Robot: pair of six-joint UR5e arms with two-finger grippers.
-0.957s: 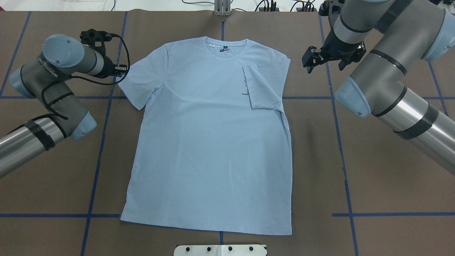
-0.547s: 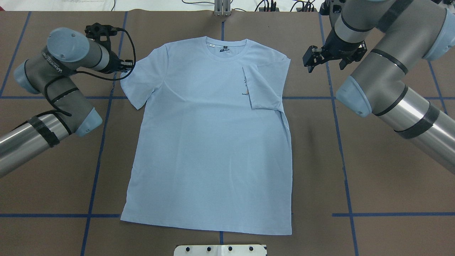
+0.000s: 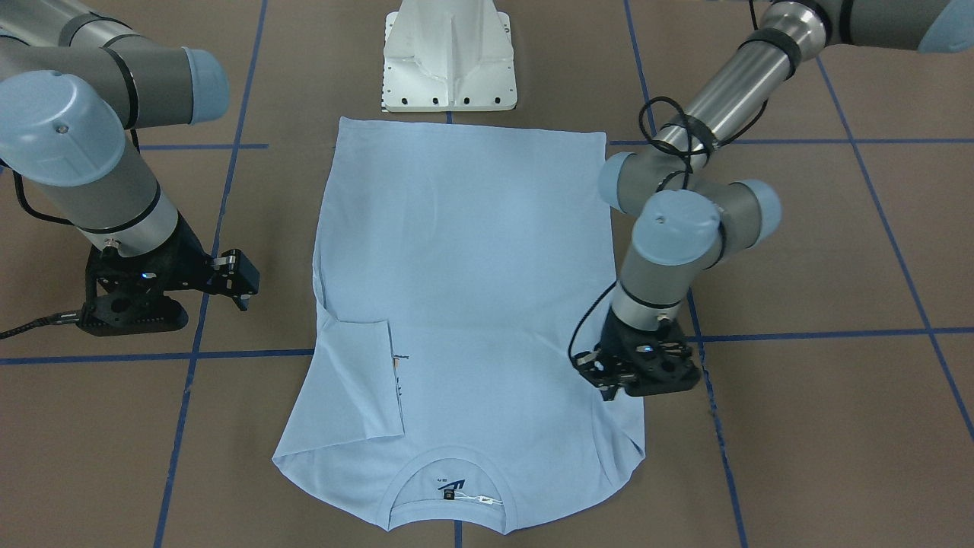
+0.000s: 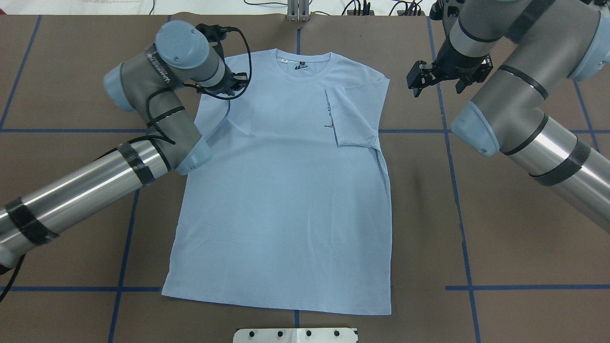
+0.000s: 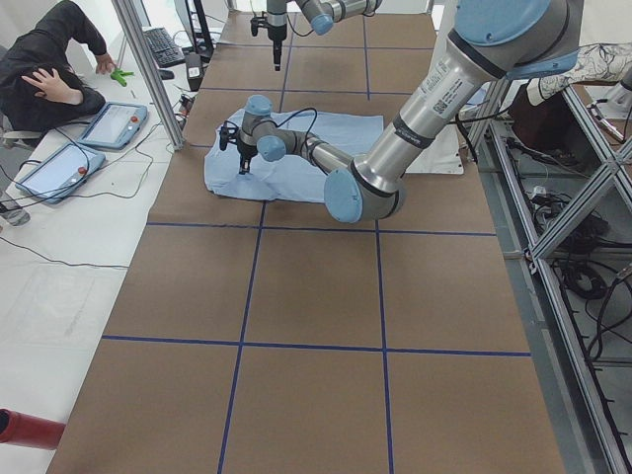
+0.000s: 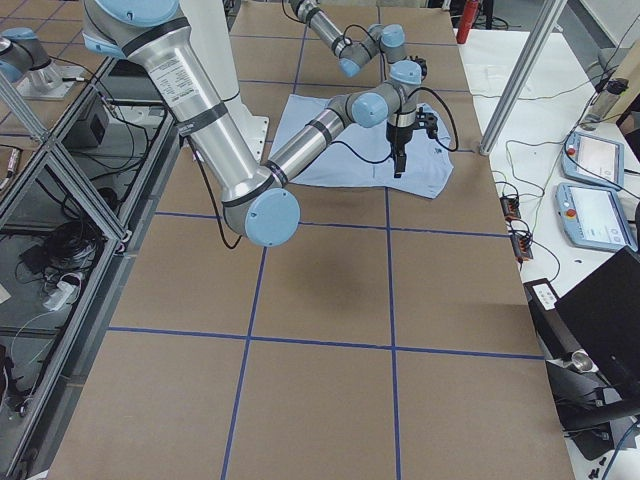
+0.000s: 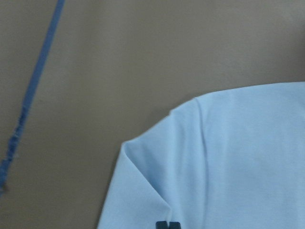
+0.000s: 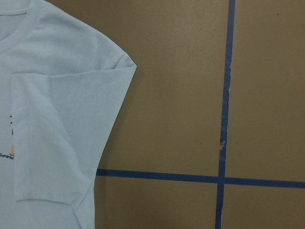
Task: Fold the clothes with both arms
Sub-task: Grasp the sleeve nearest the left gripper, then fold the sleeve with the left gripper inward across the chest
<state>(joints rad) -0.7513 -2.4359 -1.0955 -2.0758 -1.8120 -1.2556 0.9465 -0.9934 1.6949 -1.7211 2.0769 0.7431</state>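
Centrally in the overhead view, the light blue T-shirt (image 4: 286, 200) lies flat on the brown table (image 4: 500, 247), collar at top. At upper left, the left gripper (image 3: 610, 390) pinches a lifted sleeve (image 7: 157, 186). At upper right, the right gripper (image 4: 413, 83) hovers beside the shirt with its fingers spread.
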